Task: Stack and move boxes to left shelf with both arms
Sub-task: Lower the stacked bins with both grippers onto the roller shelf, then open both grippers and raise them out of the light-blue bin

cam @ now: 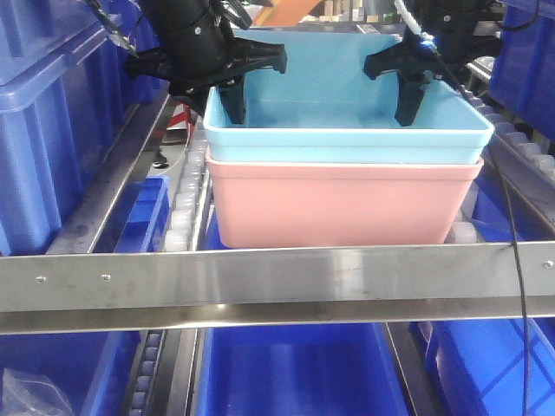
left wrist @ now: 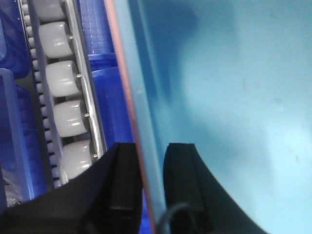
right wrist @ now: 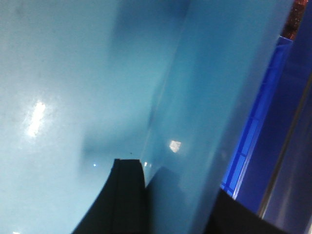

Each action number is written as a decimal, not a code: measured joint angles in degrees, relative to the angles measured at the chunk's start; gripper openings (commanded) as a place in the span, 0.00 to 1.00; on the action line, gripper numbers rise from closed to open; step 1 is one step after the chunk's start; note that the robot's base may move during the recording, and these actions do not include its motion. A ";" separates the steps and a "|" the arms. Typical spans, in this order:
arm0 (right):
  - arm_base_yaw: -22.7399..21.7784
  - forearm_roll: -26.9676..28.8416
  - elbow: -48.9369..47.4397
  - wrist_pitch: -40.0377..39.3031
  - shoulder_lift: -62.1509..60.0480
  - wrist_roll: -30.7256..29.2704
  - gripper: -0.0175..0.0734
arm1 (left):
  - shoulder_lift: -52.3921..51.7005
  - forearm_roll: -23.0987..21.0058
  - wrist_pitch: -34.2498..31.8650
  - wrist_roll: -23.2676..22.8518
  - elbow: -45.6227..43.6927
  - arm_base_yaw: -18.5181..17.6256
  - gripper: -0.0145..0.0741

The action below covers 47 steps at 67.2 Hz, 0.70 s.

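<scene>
Nearest the front cam, the flat steel front bar [cam: 277, 277] runs across the whole frame, w/ small screws near its left and right ends. Below it sit dark blue bins [cam: 299, 373].

Just behind the bar, the pink tub [cam: 338, 204] rests on the shelf's white rollers [cam: 184, 204], between the grey rails [cam: 104, 195]. It is salmon pink, smooth-walled, rectangular, w/ a rolled rim. The light blue tub [cam: 347, 130] is nested inside it, same shape and size, its rim riding just above the pink rim; the inside is bare and glossy.

Left claw [cam: 238, 82] straddles the blue tub's left wall: the left wrist view shows one black finger [left wrist: 185, 180] inside the blue tub and the other outside, past the pink edge [left wrist: 127, 97], both walls pinched between them. Rollers [left wrist: 66, 83] run alongside.

Right claw [cam: 414, 87] does the same at the right wall: the right wrist view shows one finger [right wrist: 122, 195] inside against the blue wall [right wrist: 219, 97] and a dark piece outside, clamped on the wall.

Farther back and to both sides stand more ribbed dark blue storage bins [cam: 43, 121].
</scene>
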 measured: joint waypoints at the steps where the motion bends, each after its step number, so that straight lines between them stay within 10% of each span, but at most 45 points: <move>1: 0.00 0.00 0.00 0.00 0.00 0.00 0.26 | 0.00 -0.10 0.00 0.00 0.00 0.00 0.17; 12: 0.00 0.00 -0.02 0.11 0.00 0.00 0.35 | 0.22 -0.44 0.00 0.00 0.00 0.00 0.22; 30: 0.11 1.67 -0.12 -1.17 0.13 -0.78 0.87 | 0.22 -3.57 -0.91 1.52 -0.18 -0.37 0.60; 47: 0.57 3.82 -0.59 -1.17 0.13 -0.91 0.87 | 0.22 -5.20 -0.40 1.76 -0.57 -1.02 0.69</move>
